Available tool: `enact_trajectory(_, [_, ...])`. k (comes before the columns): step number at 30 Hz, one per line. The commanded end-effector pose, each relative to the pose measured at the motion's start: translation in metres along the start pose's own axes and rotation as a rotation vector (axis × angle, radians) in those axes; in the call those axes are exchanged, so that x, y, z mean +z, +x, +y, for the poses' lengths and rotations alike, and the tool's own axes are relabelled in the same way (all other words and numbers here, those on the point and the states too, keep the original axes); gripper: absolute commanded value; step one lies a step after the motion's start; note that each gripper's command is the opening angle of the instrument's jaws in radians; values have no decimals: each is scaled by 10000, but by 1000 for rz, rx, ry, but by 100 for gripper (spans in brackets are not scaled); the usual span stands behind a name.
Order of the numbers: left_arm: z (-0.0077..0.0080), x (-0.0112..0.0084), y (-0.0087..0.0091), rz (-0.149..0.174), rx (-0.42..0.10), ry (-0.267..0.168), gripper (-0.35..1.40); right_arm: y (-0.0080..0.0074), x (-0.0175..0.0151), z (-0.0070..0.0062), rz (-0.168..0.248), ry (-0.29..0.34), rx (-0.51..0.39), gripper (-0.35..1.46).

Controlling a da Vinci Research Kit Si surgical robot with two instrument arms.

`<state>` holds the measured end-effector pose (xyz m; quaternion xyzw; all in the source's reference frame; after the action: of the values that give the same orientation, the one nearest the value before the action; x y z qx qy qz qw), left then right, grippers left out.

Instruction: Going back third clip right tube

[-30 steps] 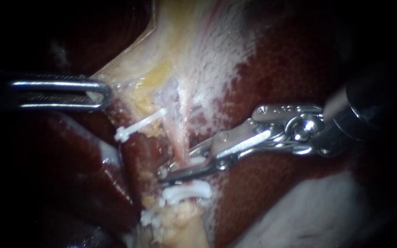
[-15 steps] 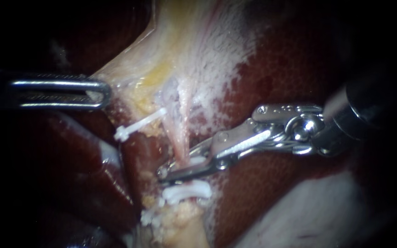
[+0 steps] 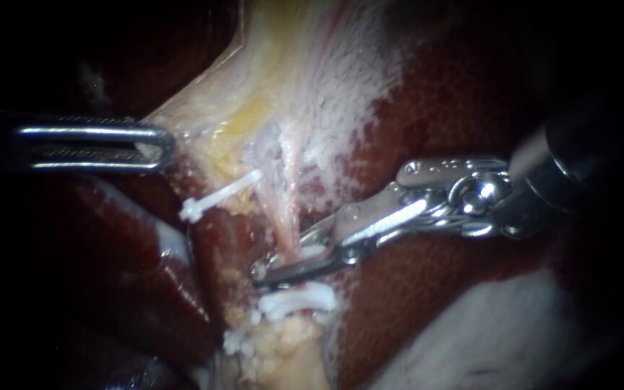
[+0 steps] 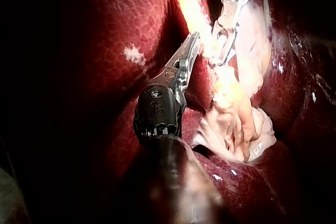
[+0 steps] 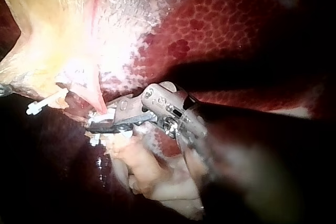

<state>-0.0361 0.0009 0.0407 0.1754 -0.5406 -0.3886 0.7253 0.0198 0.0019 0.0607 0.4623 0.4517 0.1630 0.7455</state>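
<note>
- Low centre of the endoscope view: the right instrument (image 3: 294, 263) is set across the right tube (image 3: 283, 217). Its jaws are slightly apart, with the new clip (image 3: 312, 252) in the gap. Any squeeze on it cannot be confirmed.
- A lower clip (image 3: 297, 300) is seated just below the jaws, with the lowest clip (image 3: 236, 339) under it. A long clip (image 3: 218, 196) lies left of centre, apart from the jaws.
- Mid left, the left instrument (image 3: 159, 148) is clamped on the edge of the pale tissue (image 3: 204, 108), which is pulled taut.
- Step judged: the right instrument is to be backed off the tube.
- The jaws should be opened fully first, then drawn straight along the shaft line toward the right edge. No twist, so the new clip is not dragged.
- Left-side tension should be held steady until the jaws are clear.
- Risk: the lower jaw lies near the lower clip, so a dip could knock it.
- Right wrist view: the right instrument (image 5: 102, 124) is shown side-on, with the tube (image 5: 94, 95) running down into its jaws and the liver (image 5: 210, 30) beyond. Jaw gap and clip seat are better judged here.
- Left wrist view: the left instrument (image 4: 191, 43) is shown gripping a pale strand, with the right instrument (image 4: 226, 45) just beside and ahead of it. No clip can be made out clearly there.
</note>
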Motion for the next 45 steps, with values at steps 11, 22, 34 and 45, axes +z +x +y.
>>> enact_trajectory(11, [0,0,0,0,0,0,-35,1,-2,0,32,-19,-131,48])
enact_trajectory(22, [0,-1,0,0,0,0,-35,0,-32,-10,51,-75,-225,53])
enact_trajectory(34, [4,-1,1,0,0,2,-35,-13,-91,-32,72,-158,-305,57])
enact_trajectory(45, [13,-1,4,1,1,3,-35,-9,-125,-47,85,-218,-324,60])
